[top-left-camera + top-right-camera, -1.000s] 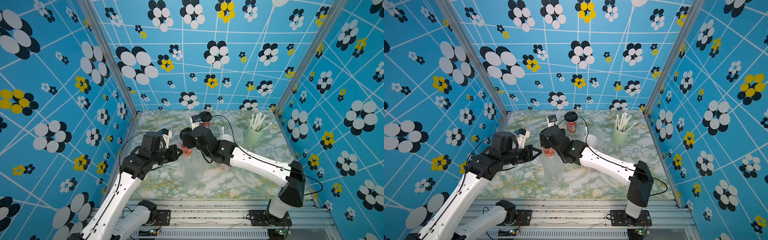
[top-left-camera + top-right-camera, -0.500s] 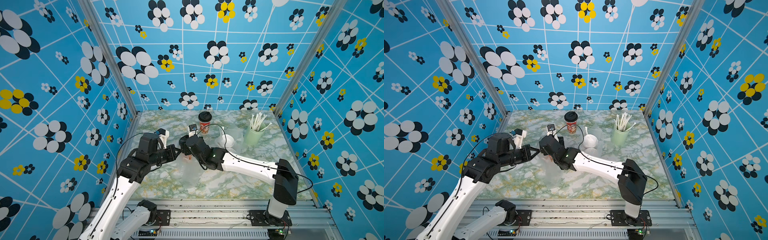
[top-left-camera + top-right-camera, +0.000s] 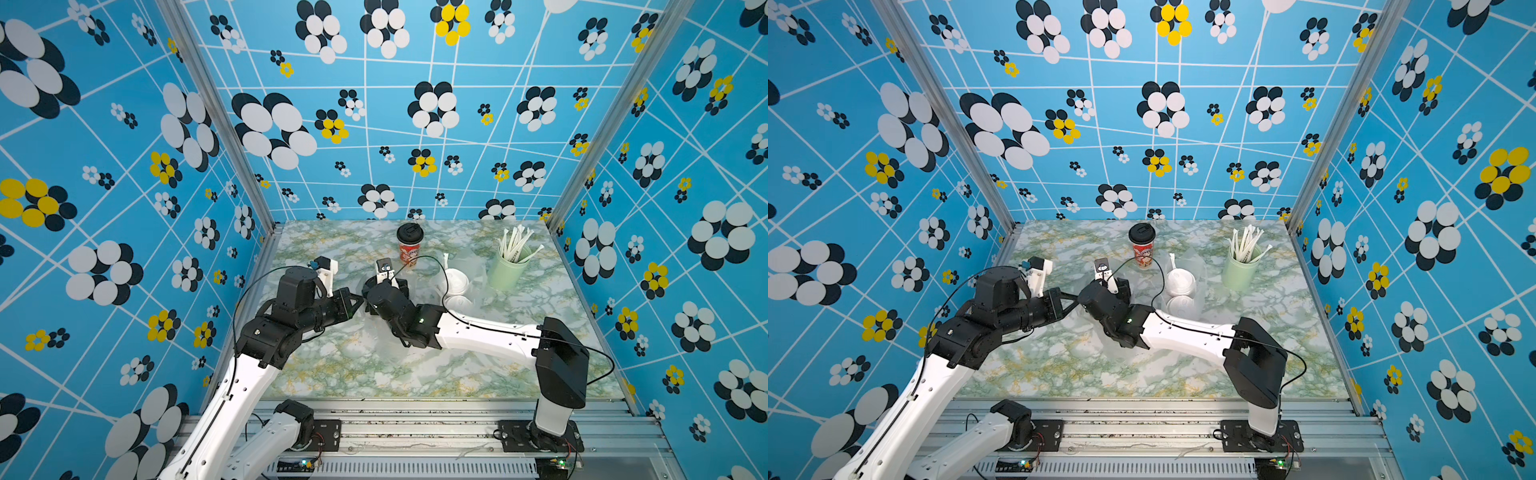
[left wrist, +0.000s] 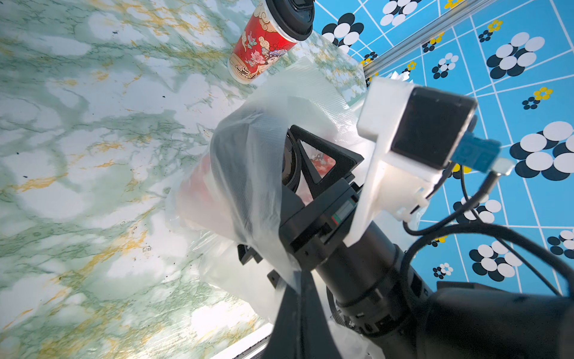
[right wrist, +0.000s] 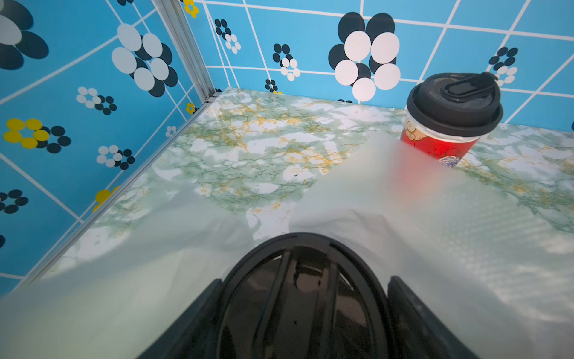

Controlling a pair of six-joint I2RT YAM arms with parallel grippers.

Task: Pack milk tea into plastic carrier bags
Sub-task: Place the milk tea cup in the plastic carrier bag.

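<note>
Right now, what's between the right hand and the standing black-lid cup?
Only the clear film of the bag. The right wrist view shows it beyond the right hand and its held cup, veiling the foot of the standing cup.

Both arms meet mid-scene, nearly nose to nose. The left arm (image 3: 253,374) rises from its base with the elbow bent, and the left pincer (image 3: 358,300) has its jaws pinched tight on carrier bag (image 4: 248,186) film. The right arm (image 3: 490,336) stretches low across, and the right pincer (image 5: 304,281) has its jaws spread wide, gripping a black-lidded cup (image 4: 290,167).
</note>
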